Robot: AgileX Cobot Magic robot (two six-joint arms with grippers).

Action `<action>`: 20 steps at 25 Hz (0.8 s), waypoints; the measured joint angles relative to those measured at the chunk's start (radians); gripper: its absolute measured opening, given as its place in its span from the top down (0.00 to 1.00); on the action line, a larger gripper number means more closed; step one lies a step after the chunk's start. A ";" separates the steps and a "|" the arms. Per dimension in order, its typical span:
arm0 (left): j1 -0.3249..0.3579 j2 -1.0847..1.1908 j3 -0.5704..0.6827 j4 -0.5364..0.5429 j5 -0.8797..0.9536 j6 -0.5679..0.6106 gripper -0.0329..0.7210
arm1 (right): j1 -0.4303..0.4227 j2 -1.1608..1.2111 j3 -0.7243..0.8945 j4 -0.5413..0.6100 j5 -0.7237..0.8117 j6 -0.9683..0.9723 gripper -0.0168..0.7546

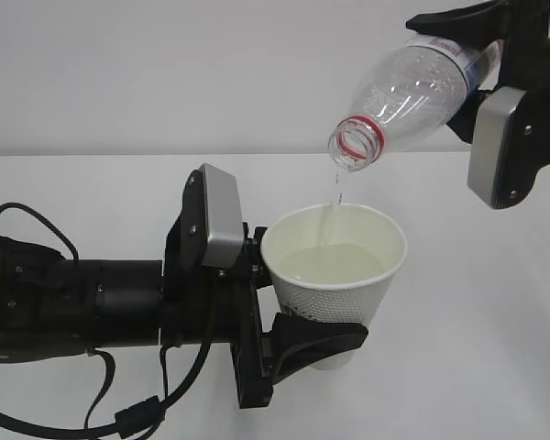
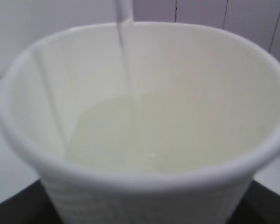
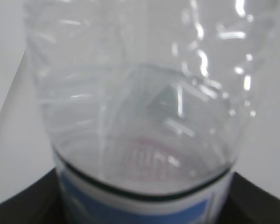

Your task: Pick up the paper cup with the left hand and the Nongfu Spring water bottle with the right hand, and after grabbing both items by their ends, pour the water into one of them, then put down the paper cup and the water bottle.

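The left hand has its jaws clamped on the paper cup, held upright. At two o'clock above it, the right hand grips the bottle — tipped, mouth down. A thin stream of water falls into the cup — it is partly full.

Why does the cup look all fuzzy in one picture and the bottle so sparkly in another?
In the left wrist view the paper cup sits so close to the camera that its rim and the water blur softly. In the right wrist view the Nongfu Spring water bottle is close too, blurry, with bright glints of light on its clear plastic. The exterior view is sharpest and evenly lit.
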 joint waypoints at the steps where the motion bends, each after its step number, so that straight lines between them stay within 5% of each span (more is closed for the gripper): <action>1: 0.000 0.000 0.000 0.000 0.000 0.000 0.25 | 0.000 0.000 0.000 0.000 0.000 0.000 0.36; 20: 0.000 0.000 0.000 0.000 0.004 0.014 0.25 | 0.000 0.000 0.000 0.009 0.000 -0.012 0.36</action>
